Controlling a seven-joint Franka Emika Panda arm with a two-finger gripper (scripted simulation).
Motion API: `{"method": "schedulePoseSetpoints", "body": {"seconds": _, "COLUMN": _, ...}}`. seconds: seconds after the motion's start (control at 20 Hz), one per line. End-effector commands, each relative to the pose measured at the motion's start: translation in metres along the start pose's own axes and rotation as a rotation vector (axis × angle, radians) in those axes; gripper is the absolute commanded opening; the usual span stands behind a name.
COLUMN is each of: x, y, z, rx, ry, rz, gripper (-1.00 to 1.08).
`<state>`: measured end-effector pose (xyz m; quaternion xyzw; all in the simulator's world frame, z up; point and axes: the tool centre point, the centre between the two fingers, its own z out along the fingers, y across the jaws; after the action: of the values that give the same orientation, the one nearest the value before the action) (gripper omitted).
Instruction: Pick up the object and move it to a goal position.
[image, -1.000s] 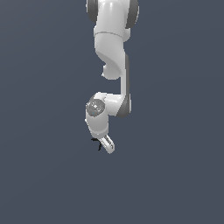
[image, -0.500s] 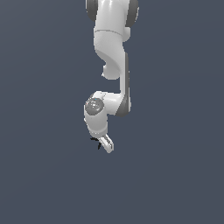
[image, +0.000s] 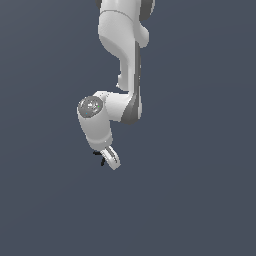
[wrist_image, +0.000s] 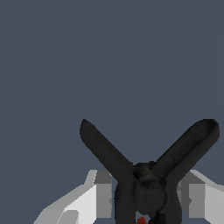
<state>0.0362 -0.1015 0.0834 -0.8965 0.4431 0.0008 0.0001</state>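
Observation:
The object (wrist_image: 148, 192) is a small black clamp with two thick prongs splayed in a V and a red dot at its base. In the wrist view it fills the space between my white fingers (wrist_image: 94, 197), which press against its body on both sides. From the exterior view it shows only as a tiny black shape (image: 100, 159) sticking out toward that view's left from the gripper (image: 111, 159). The gripper is shut on it. Its contact with the pads is hidden by the clamp's own body.
The white arm (image: 122, 60) hangs down from the top of the exterior view. Everything around it is an even grey-blue surface with no edges or other objects showing.
The wrist and gripper have shifted toward the exterior view's left and slightly up. The black object has gone with them.

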Motion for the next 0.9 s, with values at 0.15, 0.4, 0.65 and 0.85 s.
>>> {"method": "schedulePoseSetpoints", "body": {"seconds": 0.15, "x": 0.028, "y": 0.019, "z": -0.056, "rx": 0.001, "ry": 0.001, "rz": 0.001, "gripper": -1.0}}
{"method": "schedulePoseSetpoints", "body": {"seconds": 0.4, "x": 0.054, "y": 0.036, "z": -0.107, "rx": 0.0, "ry": 0.001, "rz": 0.001, "gripper": -1.0}}
{"method": "schedulePoseSetpoints", "body": {"seconds": 0.65, "x": 0.079, "y": 0.05, "z": -0.154, "rx": 0.0, "ry": 0.002, "rz": 0.001, "gripper": -1.0}}
{"method": "schedulePoseSetpoints", "body": {"seconds": 0.85, "x": 0.094, "y": 0.058, "z": -0.181, "rx": 0.0, "ry": 0.002, "rz": 0.0, "gripper": -1.0}}
